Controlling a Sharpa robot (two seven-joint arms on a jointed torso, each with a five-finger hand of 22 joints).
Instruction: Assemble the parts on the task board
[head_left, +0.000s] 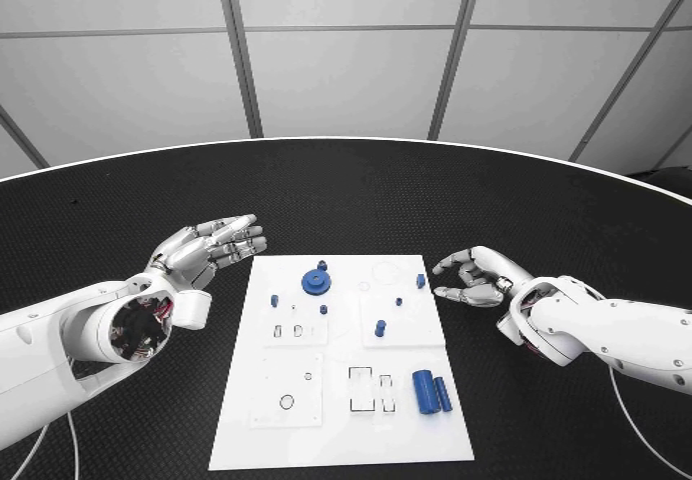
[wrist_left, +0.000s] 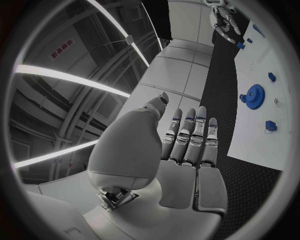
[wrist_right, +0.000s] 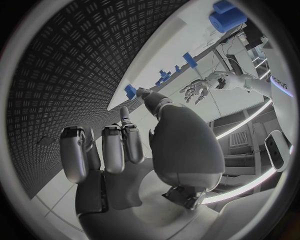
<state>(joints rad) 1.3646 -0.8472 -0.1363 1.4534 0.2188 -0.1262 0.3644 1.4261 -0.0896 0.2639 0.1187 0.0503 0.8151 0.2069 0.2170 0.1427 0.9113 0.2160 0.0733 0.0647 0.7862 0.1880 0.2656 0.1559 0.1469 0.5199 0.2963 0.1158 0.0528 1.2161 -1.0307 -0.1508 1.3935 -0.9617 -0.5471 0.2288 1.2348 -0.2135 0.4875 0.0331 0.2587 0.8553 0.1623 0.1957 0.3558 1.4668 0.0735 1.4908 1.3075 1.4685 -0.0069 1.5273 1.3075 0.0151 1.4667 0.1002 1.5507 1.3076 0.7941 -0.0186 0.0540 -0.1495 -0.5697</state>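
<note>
A round black table (head_left: 346, 190) with a fine ribbed texture stands before a wall of pale panels, and the white task board (head_left: 346, 440) lies lengthwise in its middle.

The left hand (head_left: 209, 250) hovers over the black surface just off the board's far left corner, palm sideways, fingers straight and side by side, holding nothing. The left wrist view shows the same flat open palm (wrist_left: 181, 160) with the thumb raised beside it, apart from the board's edge (wrist_left: 250, 145).

The right hand (head_left: 480, 277) sits at the board's right edge near its far end, fingers loosely curled and apart, gripping nothing; its fingertips lie close to a small blue peg (head_left: 421, 281) at that edge, though whether they touch it cannot be told.

On the board, a blue gear (head_left: 316, 282) stands near the far middle with a small blue knob just beyond it. Another blue peg (head_left: 381, 327) stands near the centre, a tiny one (head_left: 274, 300) to the left. Two blue cylinders (head_left: 431, 391) lie side by side at the near right, beside rectangular slots (head_left: 361, 388)
</note>
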